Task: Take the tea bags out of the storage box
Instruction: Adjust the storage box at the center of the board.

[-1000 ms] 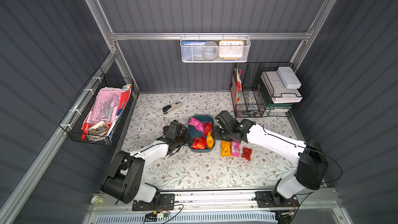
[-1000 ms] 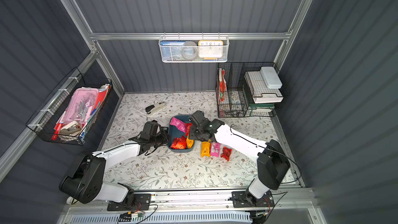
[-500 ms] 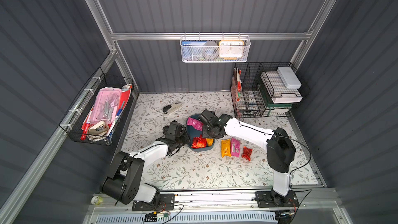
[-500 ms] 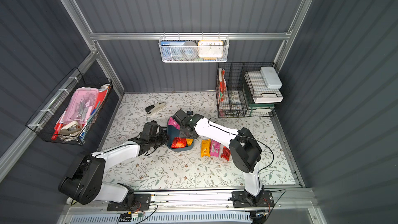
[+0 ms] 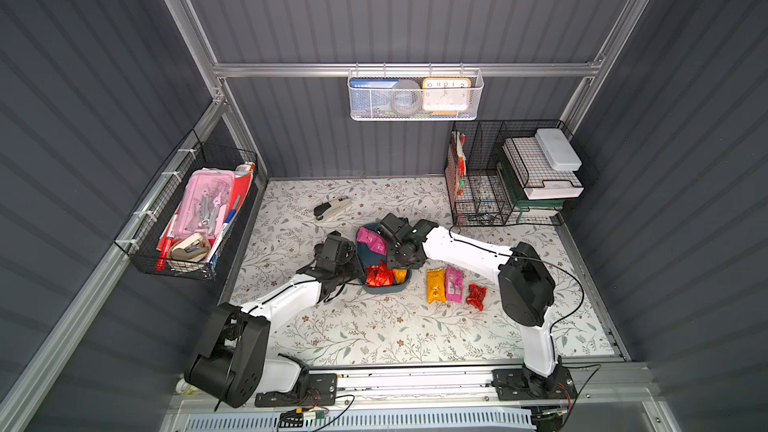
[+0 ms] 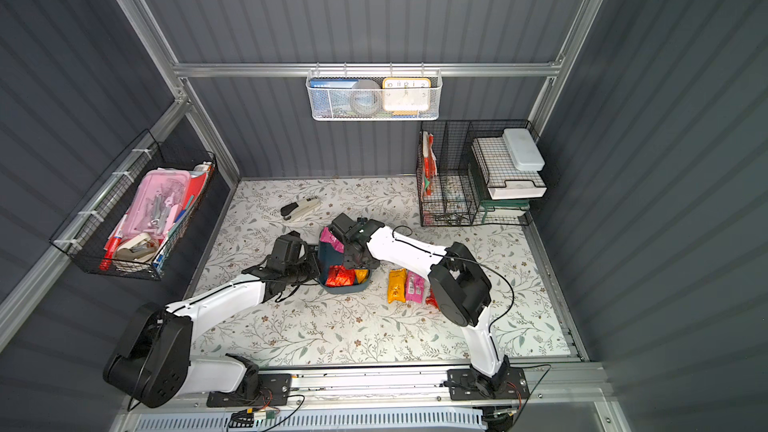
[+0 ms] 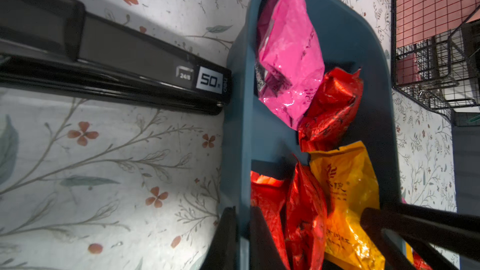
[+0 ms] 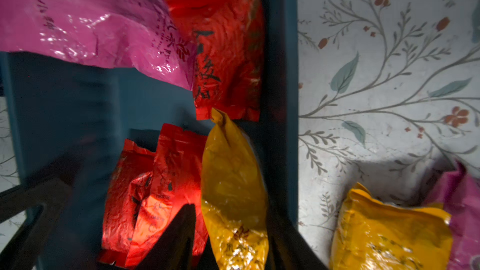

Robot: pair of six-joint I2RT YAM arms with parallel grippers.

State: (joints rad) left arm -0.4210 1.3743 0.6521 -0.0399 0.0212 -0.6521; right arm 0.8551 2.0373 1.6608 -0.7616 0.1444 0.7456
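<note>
Glossy crinkled foil tea bags (image 7: pixel 288 55); smooth matt plastic storage box (image 7: pixel 345 37).

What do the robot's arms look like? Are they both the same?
Yes, twins. The left arm and right arm have smooth white tubes, chunky black joints and thin black cables running along them. The left gripper and right gripper are black.

Setting: a laboratory robot test cell. Indicators:
- Grey ribbed panel walls (image 5: pixel 374 6) close three sides, carried on an aluminium frame (image 5: pixel 291 69).
- A left arm (image 5: pixel 286 301) and a right arm (image 5: pixel 461 249) are bolted to a mounting rail (image 5: pixel 415 382) at the front edge.
- The surface (image 5: pixel 395 326) has a floral covering.
- Wire baskets (image 5: pixel 187 218) of stationery hang on the walls.
</note>
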